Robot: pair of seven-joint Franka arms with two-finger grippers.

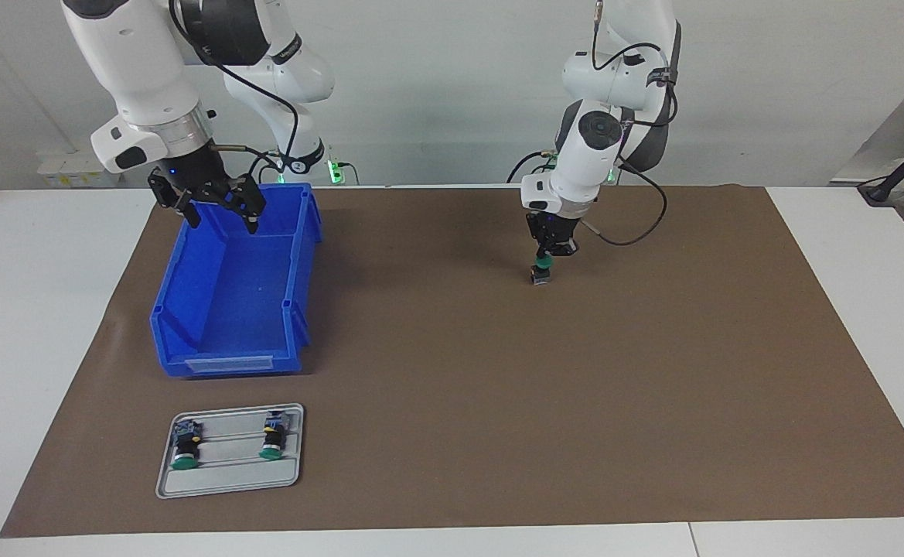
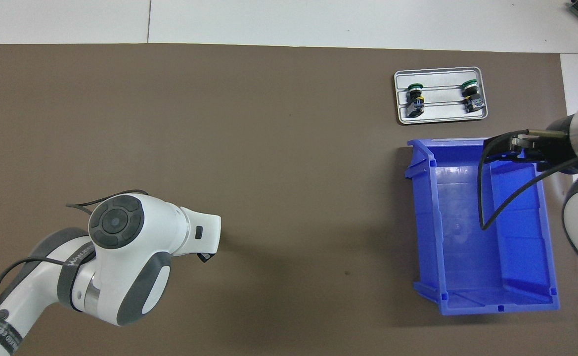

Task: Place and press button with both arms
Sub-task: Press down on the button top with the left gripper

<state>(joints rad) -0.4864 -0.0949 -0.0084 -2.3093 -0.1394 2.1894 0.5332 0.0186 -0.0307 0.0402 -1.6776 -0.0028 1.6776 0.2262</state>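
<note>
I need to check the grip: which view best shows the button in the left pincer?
The facing view: the button hangs in the shut left pincer over the brown mat, green cap visible. In the overhead view the left arm's own wrist hides it.

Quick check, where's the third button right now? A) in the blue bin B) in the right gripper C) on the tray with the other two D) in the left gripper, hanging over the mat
D: the left gripper is shut on a green-capped button that hangs over the mat; the tray has just two, and the right gripper is open over the bin.
</note>
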